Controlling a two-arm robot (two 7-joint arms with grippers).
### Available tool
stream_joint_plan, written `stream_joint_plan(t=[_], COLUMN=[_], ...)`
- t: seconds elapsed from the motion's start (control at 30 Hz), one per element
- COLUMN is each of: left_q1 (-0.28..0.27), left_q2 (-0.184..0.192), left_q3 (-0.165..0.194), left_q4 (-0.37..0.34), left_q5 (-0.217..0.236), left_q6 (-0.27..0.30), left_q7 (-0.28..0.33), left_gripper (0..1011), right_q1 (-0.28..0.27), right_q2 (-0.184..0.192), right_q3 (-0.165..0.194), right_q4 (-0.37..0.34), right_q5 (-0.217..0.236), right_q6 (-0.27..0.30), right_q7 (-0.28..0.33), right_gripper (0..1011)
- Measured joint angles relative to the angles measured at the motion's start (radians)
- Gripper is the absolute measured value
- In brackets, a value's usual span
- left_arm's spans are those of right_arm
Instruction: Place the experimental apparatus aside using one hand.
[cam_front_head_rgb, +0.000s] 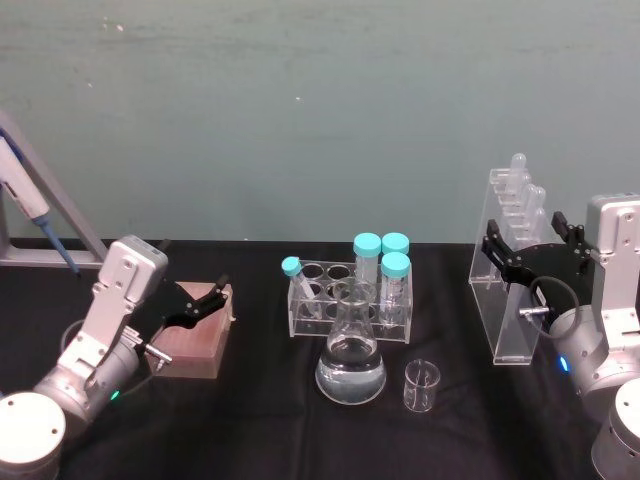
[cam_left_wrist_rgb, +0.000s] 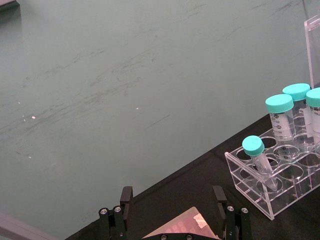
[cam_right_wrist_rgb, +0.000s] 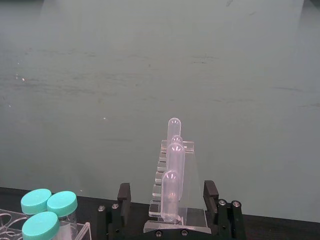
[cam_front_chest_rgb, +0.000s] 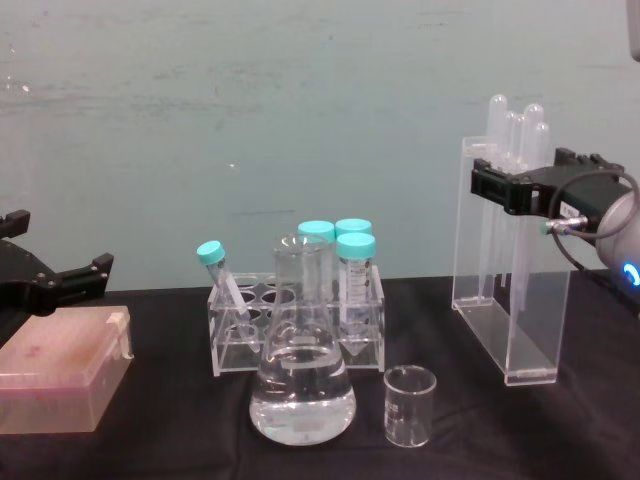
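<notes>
While right gripper (cam_right_wrist_rgb: 167, 189) fingers (cam_right_wrist_rgb: 123, 194) spread astride stand (cam_front_head_rgb: 505, 320), left gripper (cam_left_wrist_rgb: 172, 192) idle, spread: one flask (cam_front_head_rgb: 350, 375), one beaker (cam_front_head_rgb: 421, 387).

We're seeing glossy clear glass on the flask (cam_front_head_rgb: 351, 362), and the little beaker (cam_front_head_rgb: 421, 387) just right of it is the same shiny stuff. Behind it the tube rack (cam_front_head_rgb: 318, 303) looks like smooth clear acrylic with teal plastic caps (cam_front_head_rgb: 368, 244). Far right of the flask, the tall stand (cam_front_head_rgb: 500, 320) is acrylic too, pipettes (cam_front_head_rgb: 519, 166) cloudy plastic. Matt black cloth (cam_front_head_rgb: 250, 420) underneath.
</notes>
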Motion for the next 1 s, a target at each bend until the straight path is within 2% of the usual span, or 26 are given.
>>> stream_joint_plan(t=[0.07, 0.13, 0.23, 0.27, 0.37, 1.0], left_q1=[0.0, 0.0, 0.0, 0.0, 0.0, 0.0], left_q2=[0.0, 0.0, 0.0, 0.0, 0.0, 0.0], left_q3=[0.0, 0.0, 0.0, 0.0, 0.0, 0.0], left_q4=[0.0, 0.0, 0.0, 0.0, 0.0, 0.0], left_q5=[0.0, 0.0, 0.0, 0.0, 0.0, 0.0], left_q6=[0.0, 0.0, 0.0, 0.0, 0.0, 0.0], left_q7=[0.0, 0.0, 0.0, 0.0, 0.0, 0.0], left_gripper=[1000, 1000, 1000, 1000, 1000, 1000], right_q1=[0.0, 0.0, 0.0, 0.0, 0.0, 0.0], right_q2=[0.0, 0.0, 0.0, 0.0, 0.0, 0.0], right_q3=[0.0, 0.0, 0.0, 0.0, 0.0, 0.0], right_q4=[0.0, 0.0, 0.0, 0.0, 0.0, 0.0], right_q5=[0.0, 0.0, 0.0, 0.0, 0.0, 0.0], right_q6=[0.0, 0.0, 0.0, 0.0, 0.0, 0.0], right_q7=[0.0, 0.0, 0.0, 0.0, 0.0, 0.0], right_gripper=[877, 863, 754, 754, 633, 614])
